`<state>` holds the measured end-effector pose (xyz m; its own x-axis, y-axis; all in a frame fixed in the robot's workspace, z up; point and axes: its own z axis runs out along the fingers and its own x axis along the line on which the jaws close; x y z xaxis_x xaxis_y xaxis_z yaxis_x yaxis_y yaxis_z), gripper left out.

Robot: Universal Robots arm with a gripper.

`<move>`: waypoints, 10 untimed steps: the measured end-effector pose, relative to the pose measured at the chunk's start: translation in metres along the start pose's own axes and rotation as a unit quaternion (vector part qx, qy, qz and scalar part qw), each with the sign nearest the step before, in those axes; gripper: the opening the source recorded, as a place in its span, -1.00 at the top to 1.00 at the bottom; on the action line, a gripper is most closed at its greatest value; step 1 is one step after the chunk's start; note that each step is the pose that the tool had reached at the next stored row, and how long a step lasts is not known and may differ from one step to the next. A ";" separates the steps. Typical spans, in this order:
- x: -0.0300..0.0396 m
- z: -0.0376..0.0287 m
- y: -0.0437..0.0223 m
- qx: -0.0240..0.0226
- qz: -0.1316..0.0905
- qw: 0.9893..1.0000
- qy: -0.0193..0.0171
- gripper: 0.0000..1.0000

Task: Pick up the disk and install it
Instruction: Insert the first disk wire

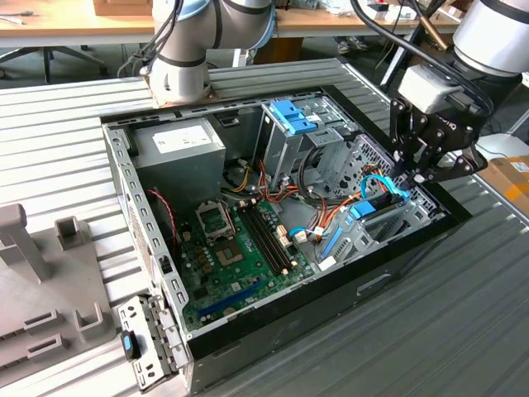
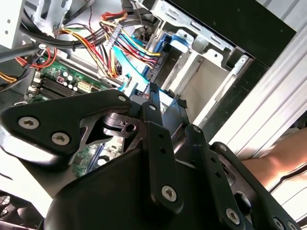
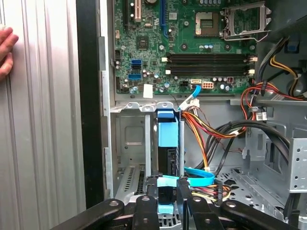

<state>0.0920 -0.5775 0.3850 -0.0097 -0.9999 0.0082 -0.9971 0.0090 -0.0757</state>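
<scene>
Disk (image 3: pixel 169 143) is seen edge-on in the first wrist view, stood on its thin side inside the grey metal drive cage (image 3: pixel 129 143), with its blue rail turned upward out of the open computer case (image 1: pixel 273 322). Its near end is just below the jaws, which are closed to a narrow gap that looks no wider than the disk's thickness, one black finger (image 3: pixel 145 199) being held above the disk on each side; nothing is held. In the exterior view the disk (image 1: pixel 374 207) is found just below the jaws, close to the case wall on the exterior view's right, with the black linkage of the arm hanging over it. The long axis is directed from the jaws away toward the green motherboard (image 3: pixel 192 48), so that the far end of the blue rail lies nearest the board and the near end nearest the case wall; the broad faces are kept upright, parallel to the cage's side plates. A light-blue flat cable (image 3: pixel 199 175) is curled just beside the disk near the jaws, and a bundle of red, yellow and orange wires (image 3: pixel 201 136) is strung past it on the same side. A person's hand (image 3: pixel 5 48) is rested on the ribbed metal worktop (image 3: pixel 43 124) outside the case, well apart from the disk. The grey power-supply box (image 1: pixel 178 145) is seated in the opposite corner of the case.
</scene>
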 end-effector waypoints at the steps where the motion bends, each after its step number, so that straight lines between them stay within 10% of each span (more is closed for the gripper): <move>1: 0.0013 0.0004 0.0000 0.000 0.000 1.000 0.000 0.40; 10: 0.0052 0.0029 0.0001 -0.001 0.000 1.000 0.002 0.40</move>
<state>0.0921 -0.5827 0.3822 -0.0096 -0.9999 0.0121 -0.9973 0.0087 -0.0735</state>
